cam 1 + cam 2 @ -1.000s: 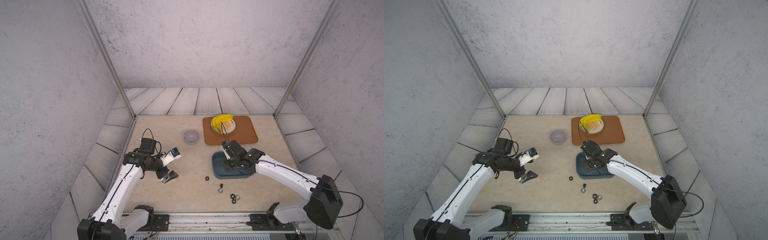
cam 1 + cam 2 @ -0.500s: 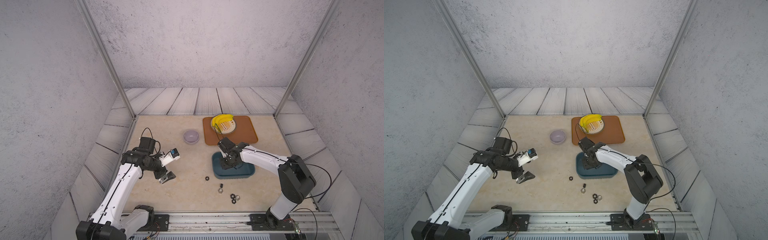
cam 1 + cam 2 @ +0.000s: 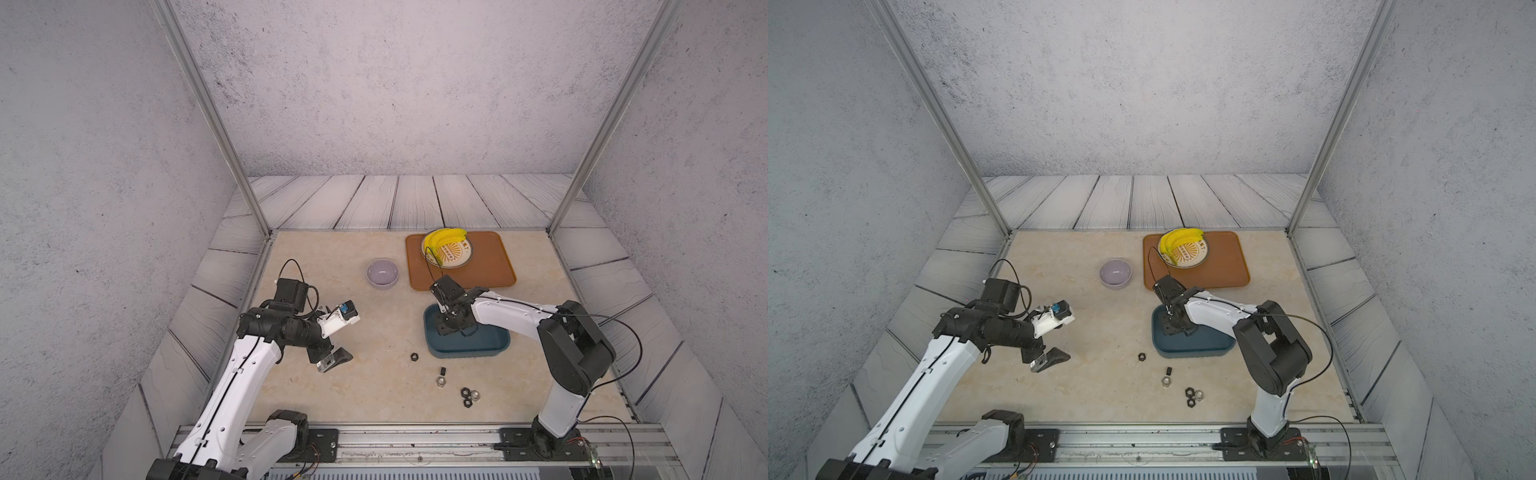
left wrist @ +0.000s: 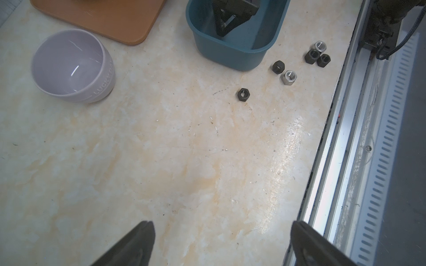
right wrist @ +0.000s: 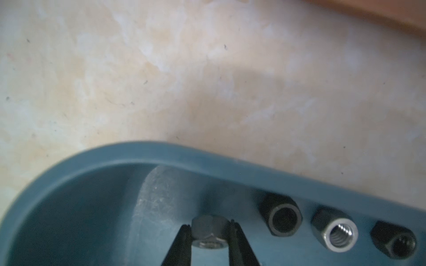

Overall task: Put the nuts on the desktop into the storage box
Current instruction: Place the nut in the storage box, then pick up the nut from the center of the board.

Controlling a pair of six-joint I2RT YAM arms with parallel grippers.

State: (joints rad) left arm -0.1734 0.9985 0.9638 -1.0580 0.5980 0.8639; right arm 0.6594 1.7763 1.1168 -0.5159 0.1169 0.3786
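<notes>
In both top views the left arm sits at the lower left, its left gripper point(image 4: 222, 224) spread wide and empty above the bare beige marble-patterned desktop point(image 3: 374, 399), seemingly kept clear of the work; a round lilac bowl point(image 3: 382, 272) stands above centre, off the route; right of it six small hexagonal metal nuts lie loose, one black nut point(image 3: 414, 356) nearest the box, a trio point(image 3: 468, 395) lower down; the right gripper point(image 5: 209, 230) reaches into the shallow dark teal-blue plastic storage box point(image 3: 465, 354), pinched narrowly on a silver-grey nut point(image 5: 207, 224), held low, I judge, so it drops without bouncing; three stored nuts point(image 5: 338, 231) line the wall; the orange-brown flat tray point(image 3: 498, 270) with yellow bananas point(image 3: 442, 239) lies beyond; the box's wall bars sliding nuts in.
</notes>
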